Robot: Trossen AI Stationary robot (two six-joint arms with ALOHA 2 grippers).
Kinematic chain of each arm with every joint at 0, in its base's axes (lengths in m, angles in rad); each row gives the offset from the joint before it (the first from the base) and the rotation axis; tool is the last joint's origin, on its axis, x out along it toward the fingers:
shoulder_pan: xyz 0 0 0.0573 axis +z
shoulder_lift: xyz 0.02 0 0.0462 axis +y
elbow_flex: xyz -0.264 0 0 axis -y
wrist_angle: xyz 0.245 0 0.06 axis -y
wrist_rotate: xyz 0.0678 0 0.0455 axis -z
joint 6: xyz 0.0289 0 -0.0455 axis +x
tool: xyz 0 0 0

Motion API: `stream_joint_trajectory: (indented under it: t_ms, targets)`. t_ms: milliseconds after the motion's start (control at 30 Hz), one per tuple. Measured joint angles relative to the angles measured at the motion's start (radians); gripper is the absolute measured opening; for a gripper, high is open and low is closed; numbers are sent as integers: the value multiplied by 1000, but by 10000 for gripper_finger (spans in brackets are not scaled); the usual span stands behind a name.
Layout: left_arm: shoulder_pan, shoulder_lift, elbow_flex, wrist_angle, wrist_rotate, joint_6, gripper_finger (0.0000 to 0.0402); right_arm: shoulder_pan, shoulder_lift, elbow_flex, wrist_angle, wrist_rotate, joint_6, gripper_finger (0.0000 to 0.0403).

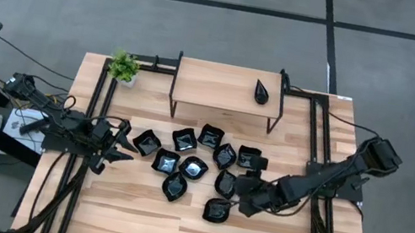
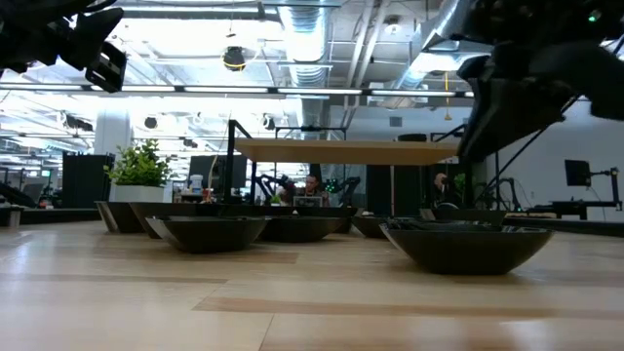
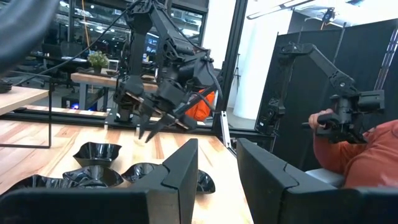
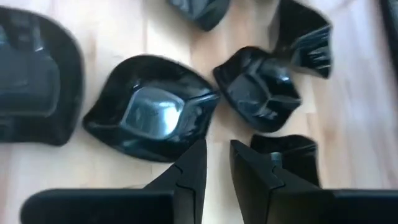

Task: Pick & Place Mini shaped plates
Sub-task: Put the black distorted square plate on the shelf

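Shelf point(image 1: 225, 87), lone plate point(image 1: 262, 92), overhead only

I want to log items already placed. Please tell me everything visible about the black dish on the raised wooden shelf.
The dish is small, glossy and black, shaped like a teardrop, with its point toward the far edge of the table. It looks like glazed ceramic or plastic. It lies alone on the right part of the shelf, a light wooden board on a dark metal frame. Only the shelf touches it; both grippers are far from it.
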Motion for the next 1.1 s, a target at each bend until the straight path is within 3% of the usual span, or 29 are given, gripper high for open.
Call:
stream_joint_trajectory:
  t_ms: [133, 600, 767, 1100]
  targets:
    - [0, 0, 0, 1, 0, 0, 112, -2, 0, 1, -36, -51, -9, 66]
    - [0, 0, 0, 8, 0, 1, 112, -39, 0, 1, -94, -56, -44, 66]
    - [0, -2, 0, 118, -22, 52, 112, -76, 0, 1, -155, -57, -126, 66]
    - [0, 21, 0, -1, -177, 23, 112, -154, -106, -19, -161, -139, -220, 66]
